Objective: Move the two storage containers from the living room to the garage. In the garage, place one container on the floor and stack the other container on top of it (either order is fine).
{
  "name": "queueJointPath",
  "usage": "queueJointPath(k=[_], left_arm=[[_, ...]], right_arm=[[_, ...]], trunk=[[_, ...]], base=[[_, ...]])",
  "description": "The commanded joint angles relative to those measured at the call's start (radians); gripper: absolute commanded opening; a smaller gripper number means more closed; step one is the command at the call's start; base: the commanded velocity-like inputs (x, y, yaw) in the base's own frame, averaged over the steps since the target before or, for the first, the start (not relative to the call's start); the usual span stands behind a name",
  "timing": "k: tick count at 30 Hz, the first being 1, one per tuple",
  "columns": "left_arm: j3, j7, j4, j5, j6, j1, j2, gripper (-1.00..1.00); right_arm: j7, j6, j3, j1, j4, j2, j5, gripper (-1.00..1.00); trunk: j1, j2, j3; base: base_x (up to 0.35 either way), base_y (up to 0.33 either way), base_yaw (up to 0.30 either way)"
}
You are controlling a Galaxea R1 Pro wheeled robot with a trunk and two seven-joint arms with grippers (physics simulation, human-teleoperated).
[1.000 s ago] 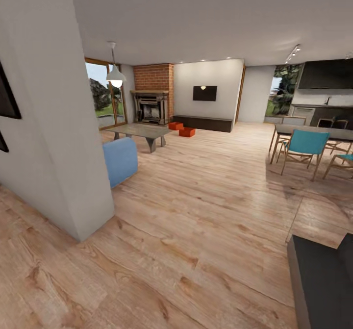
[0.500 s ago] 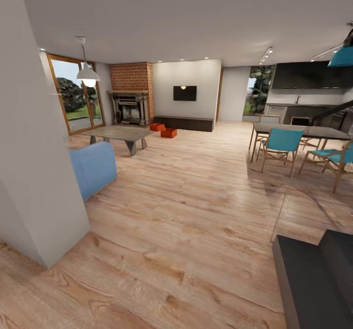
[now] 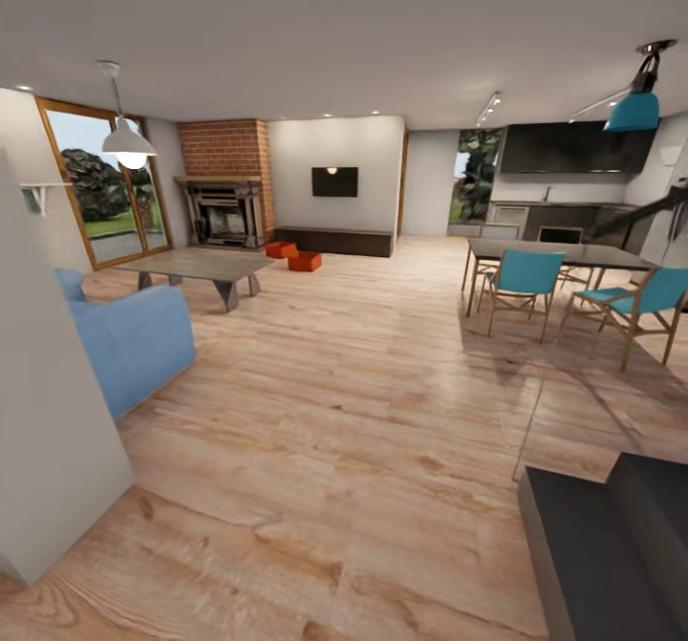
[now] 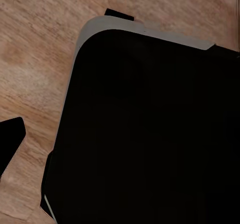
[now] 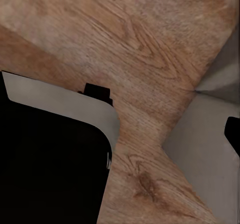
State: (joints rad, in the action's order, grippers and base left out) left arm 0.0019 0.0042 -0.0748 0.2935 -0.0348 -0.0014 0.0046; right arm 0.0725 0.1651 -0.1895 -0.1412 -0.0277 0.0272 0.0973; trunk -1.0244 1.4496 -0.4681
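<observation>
Two orange-red rectangular storage bins (image 3: 294, 256) upper left of centre in head view, on light wood plank floor (image 3: 363, 402), between red brick fireplace (image 3: 225, 182) and dark low cabinet (image 3: 334, 240). Gripper states: cannot tell.

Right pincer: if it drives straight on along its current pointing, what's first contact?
Most likely the light wood plank floor, which lies ahead in the right wrist view. The robot's own dark base and a pale grey wall foot sit off to the sides. Depth is unclear.
</observation>
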Motion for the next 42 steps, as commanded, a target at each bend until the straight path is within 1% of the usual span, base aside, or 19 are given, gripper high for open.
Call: queueJointPath(k=[1, 2, 3, 6, 9, 24, 35, 42], left_arm=[[0.0, 0.0, 0.0, 0.004, -0.002, 0.0, 0.0, 1.0], [0.0, 0.0, 0.0, 0.004, -0.002, 0.0, 0.0, 1.0], [0.0, 0.0, 0.0, 0.004, -0.003, 0.0, -0.001, 1.0], [0.0, 0.0, 0.0, 0.004, -0.003, 0.0, -0.001, 1.0], [0.0, 0.0, 0.0, 0.004, -0.003, 0.0, -0.002, 1.0], [0.0, 0.0, 0.001, 0.004, -0.004, 0.0, -0.002, 1.0], [0.0, 0.0, 0.001, 0.004, -0.004, 0.0, -0.002, 1.0], [0.0, 0.001, 0.001, 0.004, -0.004, 0.0, -0.002, 1.0]], right_arm=[[0.006, 0.004, -0.002, -0.001, -0.003, 0.0, 0.012, 1.0], [0.006, 0.004, -0.002, -0.001, -0.003, -0.001, 0.017, 1.0], [0.006, 0.006, -0.002, -0.001, -0.003, -0.001, 0.046, 1.0], [0.005, 0.007, -0.001, -0.001, -0.003, -0.001, 0.065, 1.0], [0.004, 0.008, -0.001, -0.001, -0.003, -0.001, 0.072, 1.0], [0.001, 0.003, -0.002, -0.001, -0.003, 0.003, 0.071, 1.0], [0.002, 0.003, -0.001, -0.001, -0.003, -0.002, 0.07, 1.0], [0.001, 0.0, -0.002, -0.001, -0.003, 0.0, 0.069, 1.0]], trunk=[[-0.001, 0.0, -0.001], [-0.001, 0.0, -0.001], [-0.001, 0.0, -0.001], [-0.001, 0.0, -0.001], [-0.001, 0.0, -0.001], [-0.001, 0.0, -0.001], [-0.001, 0.0, -0.001], [-0.001, 0.0, -0.001]], base=[[0.326, 0.0, -0.013], [0.326, 0.0, -0.008], [0.326, 0.0, -0.002], [0.326, 0.0, -0.001], [0.326, 0.0, 0.0], [0.326, 0.0, 0.0], [0.326, 0.0, 0.0], [0.326, 0.0, 0.0]])
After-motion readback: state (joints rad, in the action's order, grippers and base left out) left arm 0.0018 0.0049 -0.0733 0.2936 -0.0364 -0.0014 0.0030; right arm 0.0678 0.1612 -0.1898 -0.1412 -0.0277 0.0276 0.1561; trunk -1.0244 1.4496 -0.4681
